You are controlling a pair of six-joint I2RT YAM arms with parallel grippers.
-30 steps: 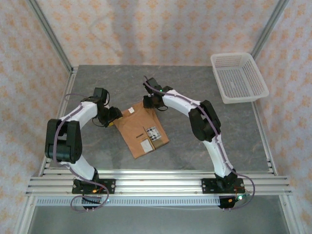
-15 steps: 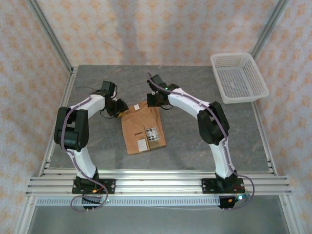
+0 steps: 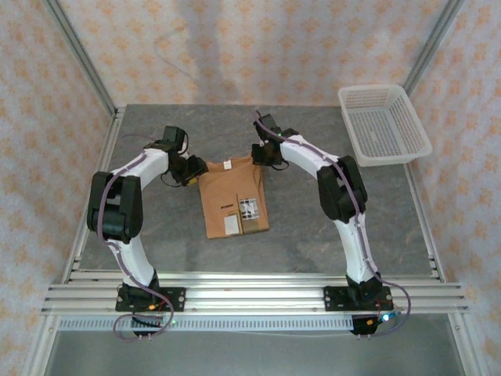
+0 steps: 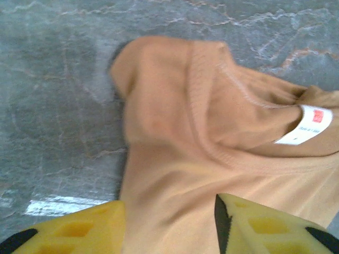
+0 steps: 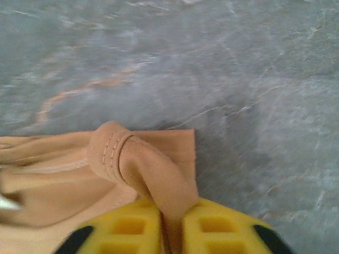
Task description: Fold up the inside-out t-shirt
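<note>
Table (image 3: 156,243): bare surface is open along the far strip, the near-left and the near-right.

Centre: taken by the folded t-shirt (image 3: 232,202), lying flat and low.

Left gripper (image 3: 193,170): at the shirt's far-left corner, fingers apart over the fabric. Right gripper (image 3: 263,157): at the far-right corner, pinched on a fold.

Left arm (image 3: 117,207) and right arm (image 3: 338,192): both arc inward from the near rail (image 3: 250,294) and flank the shirt on either side. The gap between the grippers, over the collar, is narrow.

Basket (image 3: 383,125): occupies the far-right corner, well apart from the shirt.

Frame posts (image 3: 78,55): stand at the far corners.
</note>
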